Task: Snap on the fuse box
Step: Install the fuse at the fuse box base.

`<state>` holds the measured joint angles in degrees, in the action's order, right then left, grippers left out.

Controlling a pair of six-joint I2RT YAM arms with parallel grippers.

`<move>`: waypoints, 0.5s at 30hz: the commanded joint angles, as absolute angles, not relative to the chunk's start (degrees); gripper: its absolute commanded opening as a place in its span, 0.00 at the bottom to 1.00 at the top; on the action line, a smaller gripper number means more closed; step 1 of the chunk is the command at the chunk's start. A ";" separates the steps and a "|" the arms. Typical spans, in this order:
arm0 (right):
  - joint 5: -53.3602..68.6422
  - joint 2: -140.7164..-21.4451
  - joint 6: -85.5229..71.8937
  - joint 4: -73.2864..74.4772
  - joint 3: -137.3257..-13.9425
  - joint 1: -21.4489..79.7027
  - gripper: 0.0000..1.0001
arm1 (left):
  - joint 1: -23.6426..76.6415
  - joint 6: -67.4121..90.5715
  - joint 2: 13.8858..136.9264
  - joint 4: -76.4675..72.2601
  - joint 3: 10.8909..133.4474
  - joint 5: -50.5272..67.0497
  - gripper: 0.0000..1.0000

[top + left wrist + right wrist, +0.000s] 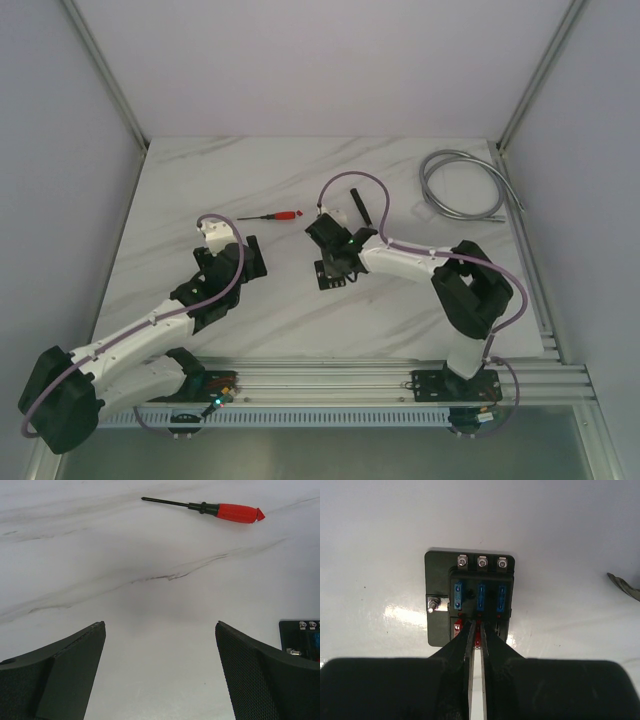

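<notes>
White marble-veined tabletop (300,170), walled by pale panels and an aluminium frame. The fuse box (328,280) lies flat just right of the centre of the overhead view, below the right arm's wrist. In the right wrist view the fuse box (479,580) sits at mid-frame: a black base plate with three screw terminals along its upper edge, a row of three blue fuses, a row of red fuses below them and a metal stud on its left side.

The right gripper (338,262) reaches down onto the box. Its tips (478,632) are drawn almost together, with only a thin slit between them, and they meet at the row of red fuses on the box's lower edge. Whether they pinch a fuse cannot be told.

The left gripper (250,262) is just left of the box and apart from it. Its fingers (65,675) are spread wide over bare table and hold nothing. A corner of the box (300,640) shows at the right edge of that view.

A red-handled screwdriver (272,216) (210,509) lies above the left gripper. A coiled grey cable (462,185) lies at the upper right.
</notes>
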<state>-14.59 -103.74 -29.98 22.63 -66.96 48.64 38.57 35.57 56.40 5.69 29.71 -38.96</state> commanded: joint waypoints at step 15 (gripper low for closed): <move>-13.55 -106.15 -29.16 33.65 -62.60 52.65 0.00 | 38.22 36.19 56.08 6.51 29.37 -38.41 1.00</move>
<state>-18.92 -102.19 -29.91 20.67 -64.93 51.53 38.57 35.59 56.40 5.69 29.71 -38.76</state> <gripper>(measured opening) 0.115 0.998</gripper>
